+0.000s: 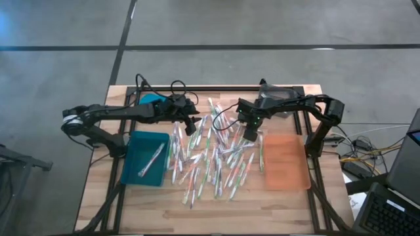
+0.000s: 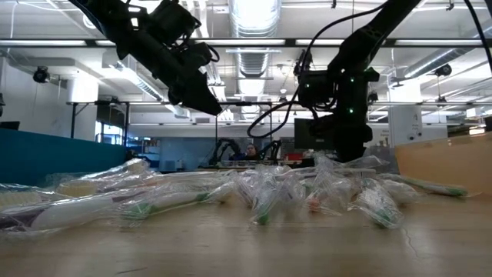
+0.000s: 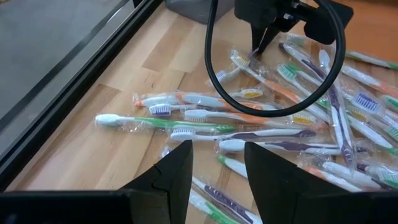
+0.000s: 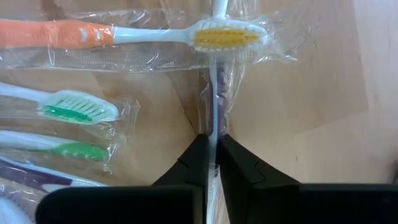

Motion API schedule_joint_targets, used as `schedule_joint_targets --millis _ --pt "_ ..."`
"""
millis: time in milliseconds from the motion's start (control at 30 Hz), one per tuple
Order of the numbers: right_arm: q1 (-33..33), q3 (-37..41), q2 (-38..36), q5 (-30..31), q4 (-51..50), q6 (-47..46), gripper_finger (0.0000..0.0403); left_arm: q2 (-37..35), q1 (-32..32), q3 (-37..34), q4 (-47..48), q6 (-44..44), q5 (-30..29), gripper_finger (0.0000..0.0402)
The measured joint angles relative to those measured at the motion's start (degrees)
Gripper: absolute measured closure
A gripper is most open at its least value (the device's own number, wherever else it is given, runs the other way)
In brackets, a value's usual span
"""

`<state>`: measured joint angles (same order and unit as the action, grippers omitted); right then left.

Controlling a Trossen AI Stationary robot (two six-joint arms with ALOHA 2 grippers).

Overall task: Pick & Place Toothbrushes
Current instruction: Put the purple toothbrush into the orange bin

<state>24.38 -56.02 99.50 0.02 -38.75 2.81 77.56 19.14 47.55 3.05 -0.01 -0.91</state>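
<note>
Biggest risk here is the plastic wrap. The right gripper (image 4: pixel 211 163) is pinched on a white-and-purple toothbrush in a clear crinkly sleeve (image 4: pixel 214 93), and its fingers look closed mostly on the thin handle edge and film. If only the film is held, I'd guess the brush slides out on the lift, or drags along the yellow-bristled orange-handled toothbrush (image 4: pixel 186 36) lying crosswise over it.

That gripper sits low at the edge of the heap of wrapped toothbrushes (image 1: pixel 210 157) nearest the translucent orange tray (image 1: pixel 286 162), arm bent in from that side, fingers pointing down into the heap.

The left gripper (image 3: pixel 216 165) hangs above the heap's opposite edge, near the teal plastic tray (image 1: pixel 134 167), fingers spread and empty. That tray already has one pale toothbrush (image 1: pixel 152 159) in it; the orange tray looks empty.
</note>
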Motion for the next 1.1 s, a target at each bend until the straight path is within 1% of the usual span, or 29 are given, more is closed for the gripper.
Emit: schedule_joint_targets --millis 167,333,467,700,933,1100 --pt "0.0 -2.1 -0.4 0.5 -4.4 -1.1 0.0384 0.0 0.0 0.0 0.0 0.0 0.0 0.0250" --pt "0.0 -4.8 -2.0 5.4 -8.5 -2.7 0.0388 0.0 0.0 0.0 0.0 0.2 0.0 0.0250" --pt "0.0 -6.6 -3.8 6.5 -11.0 -3.1 0.0388 0.0 0.0 0.0 0.0 0.6 0.0 0.0250" --pt "0.0 -9.0 -8.0 10.5 -14.0 -6.5 0.0389 0.0 0.0 0.0 0.0 1.8 0.0 0.0250" --pt "-0.5 -9.4 -14.2 10.7 -17.5 -15.1 0.0389 0.0 0.0 0.0 0.0 3.0 -0.5 0.0250" --pt "-2.8 -8.8 -19.1 10.7 -21.8 -23.1 0.0389 0.0 0.0 0.0 0.0 3.1 -0.5 0.0250"
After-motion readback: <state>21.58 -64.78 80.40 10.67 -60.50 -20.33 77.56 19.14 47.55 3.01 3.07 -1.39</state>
